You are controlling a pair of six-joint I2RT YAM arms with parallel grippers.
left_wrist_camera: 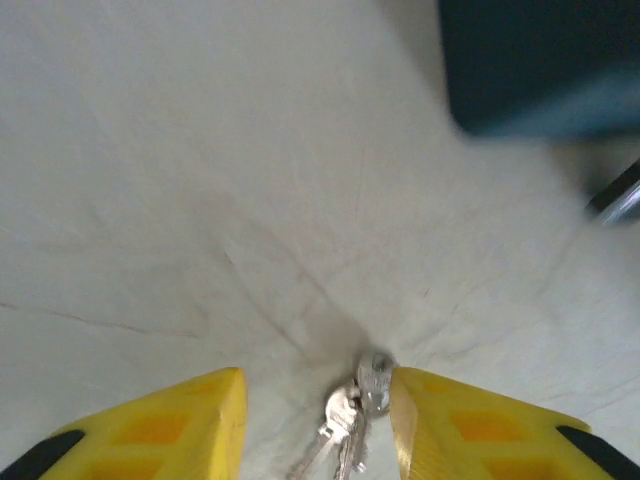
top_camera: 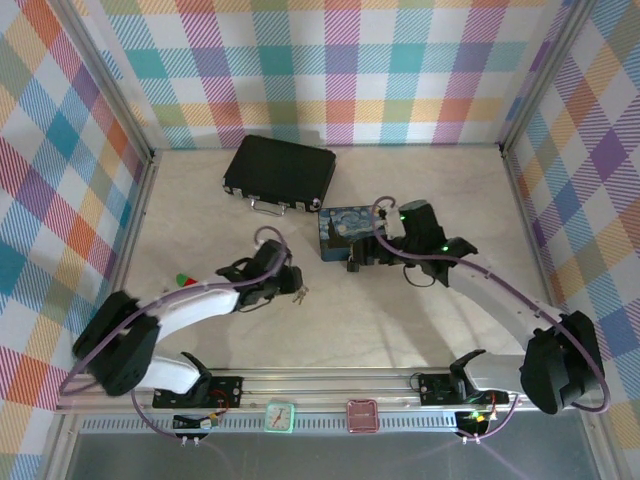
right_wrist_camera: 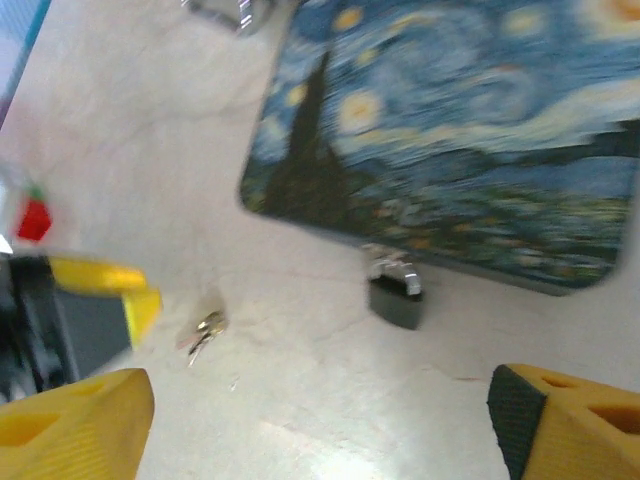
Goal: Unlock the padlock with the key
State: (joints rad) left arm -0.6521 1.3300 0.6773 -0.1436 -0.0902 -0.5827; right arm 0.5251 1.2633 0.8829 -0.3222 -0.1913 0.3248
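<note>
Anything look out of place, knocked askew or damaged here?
Nothing stands out. The padlock sits beside the box. The key lies on the table between the open left gripper's fingers. The right gripper is open near the padlock. No spill or damage shows.

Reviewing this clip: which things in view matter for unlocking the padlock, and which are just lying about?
Belongs to the job:
padlock
key, lying between the open jaws of the left gripper

Just lying about:
black briefcase
Starry Night box
small red triangle
</note>
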